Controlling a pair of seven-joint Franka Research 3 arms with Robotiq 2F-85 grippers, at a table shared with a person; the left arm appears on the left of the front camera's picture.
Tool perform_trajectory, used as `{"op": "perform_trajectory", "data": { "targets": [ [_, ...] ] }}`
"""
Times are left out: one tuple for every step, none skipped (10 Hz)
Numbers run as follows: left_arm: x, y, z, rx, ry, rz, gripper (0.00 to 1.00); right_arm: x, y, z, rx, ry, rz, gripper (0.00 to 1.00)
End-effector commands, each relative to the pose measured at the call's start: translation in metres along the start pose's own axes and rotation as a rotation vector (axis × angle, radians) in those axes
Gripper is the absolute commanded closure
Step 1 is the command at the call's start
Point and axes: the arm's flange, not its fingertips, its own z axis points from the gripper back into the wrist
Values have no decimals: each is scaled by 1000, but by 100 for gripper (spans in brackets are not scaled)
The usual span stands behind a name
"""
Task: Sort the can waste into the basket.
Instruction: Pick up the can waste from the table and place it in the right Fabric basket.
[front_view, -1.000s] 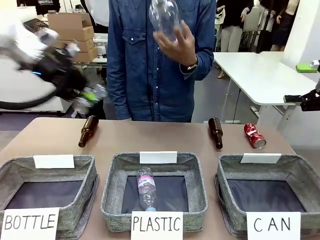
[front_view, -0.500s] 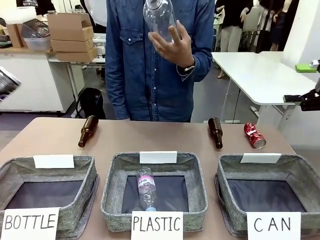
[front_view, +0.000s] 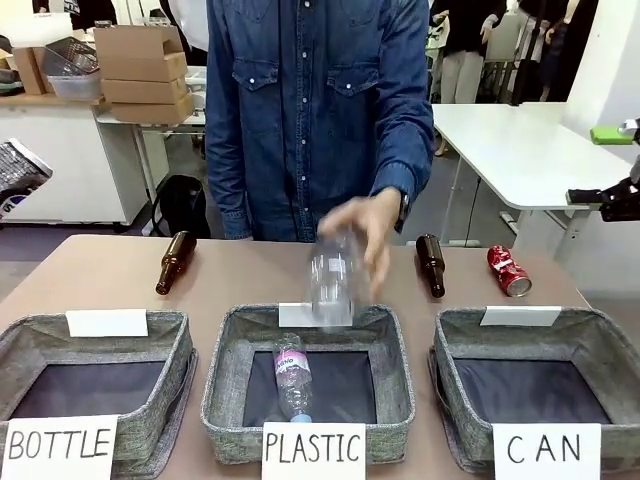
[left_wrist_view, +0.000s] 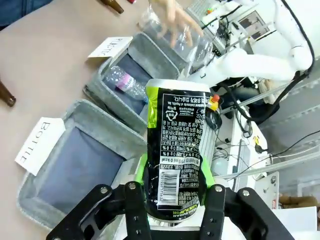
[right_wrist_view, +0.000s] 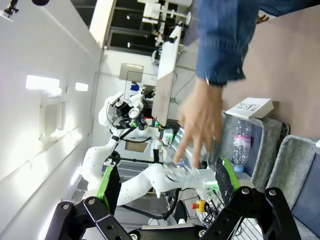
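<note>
My left gripper (left_wrist_view: 175, 200) is shut on a black can (left_wrist_view: 177, 145) with a lime-green edge, white print and a barcode, held tilted high above the table's left end. An end of that can pokes in at the front view's left edge (front_view: 18, 172). A red dented can (front_view: 510, 271) lies on the table behind the grey basket signed "CAN" (front_view: 590, 325), whose dark floor is bare. My right gripper (right_wrist_view: 167, 182) is open with nothing between its green pads (right_wrist_view: 111, 185); it hangs off the table's right side (front_view: 600, 197).
A person's hand (front_view: 365, 225) holds a clear plastic bottle (front_view: 335, 280) over the PLASTIC basket (front_view: 225, 385), which has another clear bottle (front_view: 292, 375) in it. Two brown glass bottles (front_view: 176, 262) (front_view: 431, 265) lie at the back. The BOTTLE basket (front_view: 185, 345) stands at the left.
My left arm has swung out of the front view to the left with the can. The person has brought the clear bottle down from chest height to the PLASTIC basket. The right gripper has stayed put.
</note>
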Motion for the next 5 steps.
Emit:
{"op": "perform_trajectory", "data": {
  "targets": [
    [1, -3, 5, 13, 1, 17, 100, 1, 0, -1, 12, 0, 29, 0],
    [1, -3, 5, 13, 1, 17, 100, 1, 0, -1, 12, 0, 29, 0],
    [1, -3, 5, 13, 1, 17, 100, 1, 0, -1, 12, 0, 29, 0],
    [0, 0, 1, 3, -1, 2, 56, 1, 0, -1, 12, 0, 29, 0],
    [42, -21, -52, -46, 73, -193, 56, 1, 0, -1, 12, 0, 29, 0]
  ]
}}
